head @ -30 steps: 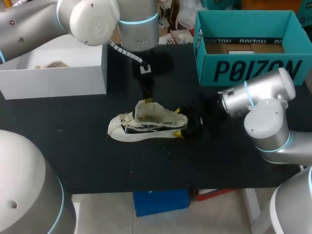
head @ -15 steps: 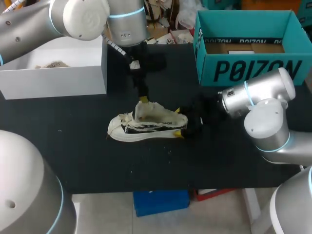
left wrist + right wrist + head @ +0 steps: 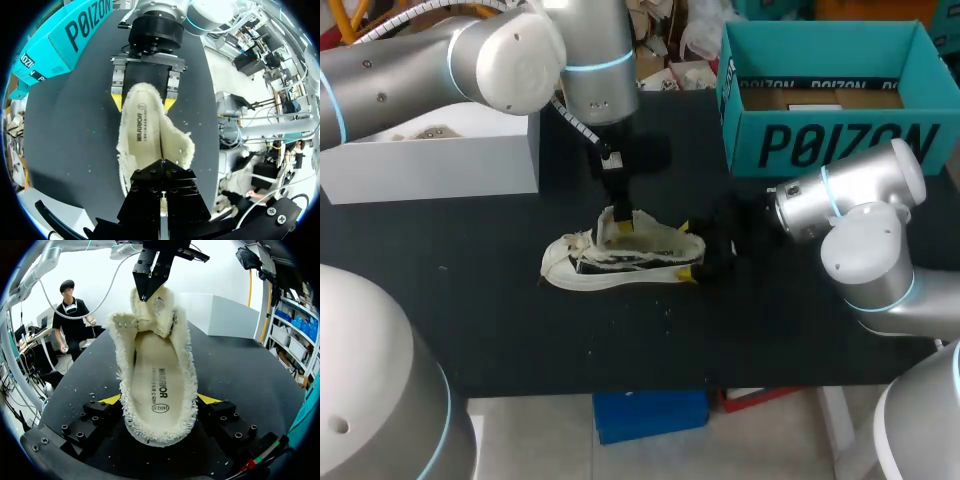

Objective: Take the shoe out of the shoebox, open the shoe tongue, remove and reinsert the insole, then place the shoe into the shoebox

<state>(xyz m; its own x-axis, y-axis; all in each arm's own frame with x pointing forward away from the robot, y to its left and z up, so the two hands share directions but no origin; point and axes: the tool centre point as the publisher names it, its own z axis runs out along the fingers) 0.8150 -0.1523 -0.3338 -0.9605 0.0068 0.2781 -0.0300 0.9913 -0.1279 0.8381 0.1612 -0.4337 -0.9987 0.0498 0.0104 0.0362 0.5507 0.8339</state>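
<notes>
A cream low-top shoe (image 3: 620, 262) lies on its sole in the middle of the black table, toe to the left. My right gripper (image 3: 687, 252) has the heel between its yellow tips, one on each side, seen plainly in the right wrist view (image 3: 159, 400). The printed insole (image 3: 160, 390) lies inside the shoe. My left gripper (image 3: 620, 213) points straight down from above, shut, its tip against the raised tongue (image 3: 155, 307). In the left wrist view the left gripper (image 3: 162, 167) covers the front of the shoe's opening (image 3: 150, 130).
The teal shoebox (image 3: 840, 140) stands open at the back right of the table. A white box (image 3: 450, 155) stands at the back left. Bare black table surrounds the shoe in front and to its left.
My left gripper drifted slightly left and back, then came down onto the tongue. The shoe and the right arm have stayed where they were.
</notes>
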